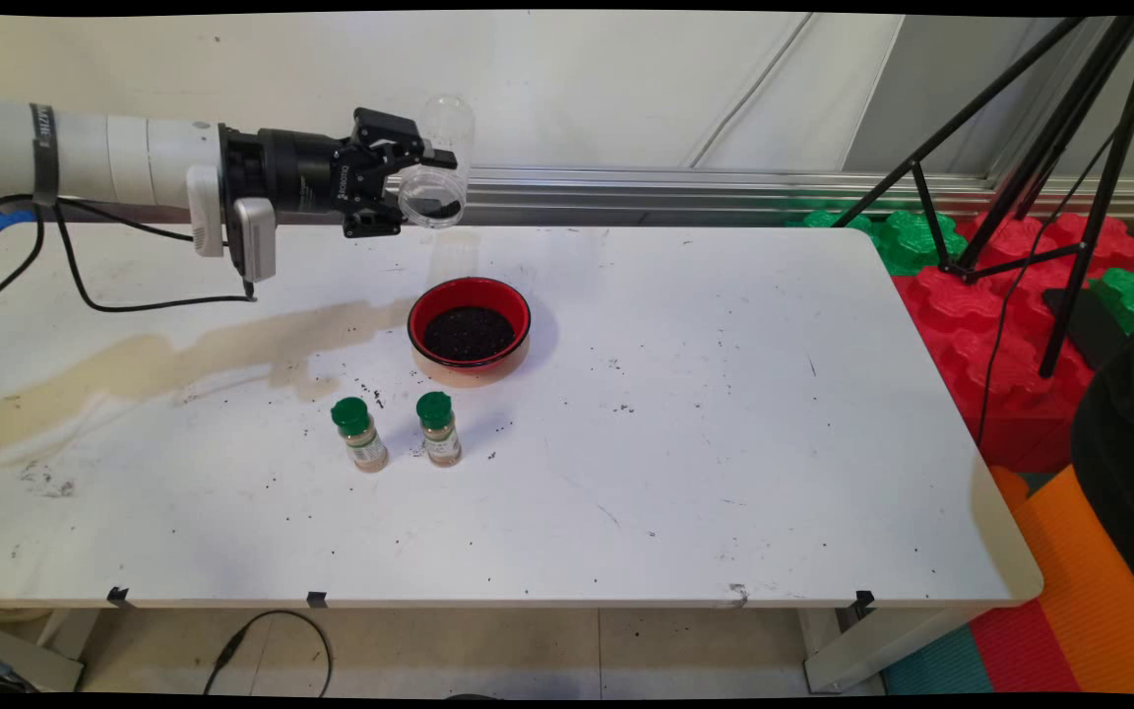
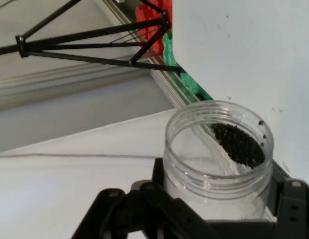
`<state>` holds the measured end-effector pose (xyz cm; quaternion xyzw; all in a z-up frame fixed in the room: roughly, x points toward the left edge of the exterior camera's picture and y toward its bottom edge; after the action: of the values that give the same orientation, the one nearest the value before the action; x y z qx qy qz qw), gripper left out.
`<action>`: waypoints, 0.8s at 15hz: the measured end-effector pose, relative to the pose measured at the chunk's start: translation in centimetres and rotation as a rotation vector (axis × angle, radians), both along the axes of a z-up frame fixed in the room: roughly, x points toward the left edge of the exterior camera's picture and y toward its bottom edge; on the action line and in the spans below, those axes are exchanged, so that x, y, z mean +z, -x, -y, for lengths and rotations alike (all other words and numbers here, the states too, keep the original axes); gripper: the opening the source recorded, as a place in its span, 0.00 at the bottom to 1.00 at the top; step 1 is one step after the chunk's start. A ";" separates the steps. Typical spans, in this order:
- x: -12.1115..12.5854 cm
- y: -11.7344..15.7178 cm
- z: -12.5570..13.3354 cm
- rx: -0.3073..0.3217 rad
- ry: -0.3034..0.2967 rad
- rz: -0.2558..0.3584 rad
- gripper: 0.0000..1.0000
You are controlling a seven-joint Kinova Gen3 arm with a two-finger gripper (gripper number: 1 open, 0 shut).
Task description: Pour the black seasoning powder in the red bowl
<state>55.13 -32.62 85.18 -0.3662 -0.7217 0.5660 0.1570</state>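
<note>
A white table (image 1: pixel 724 443) is seen with wide bare room toward its right edge. Above its far side, a clear jar (image 1: pixel 434 187) is held tipped by the gripper (image 1: pixel 408 182), clamped shut on it, a few dark grains left inside. Below sits a red bowl (image 1: pixel 470 331) of dark grains, apparently poured. Two green-capped spice bottles (image 1: pixel 360 434) stand nearby.

In the hand view the black two-finger gripper (image 2: pixel 219 219) is cut off by the bottom edge, its fingertips hidden behind the clear plastic jar (image 2: pixel 218 159). In the main view, the labels on the two green-capped spice bottles (image 1: pixel 359 434) are too small to read.
</note>
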 end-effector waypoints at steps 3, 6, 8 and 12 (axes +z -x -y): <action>0.8 0.2 -0.2 0.026 -0.058 -0.049 0.00; 1.4 0.5 -0.4 0.048 -0.107 -0.091 0.00; 1.8 0.6 -0.5 0.063 -0.141 -0.119 0.00; 2.7 1.0 -0.6 0.104 -0.234 -0.197 0.00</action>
<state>54.08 -31.97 87.92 -0.2502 -0.7818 0.5185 0.2394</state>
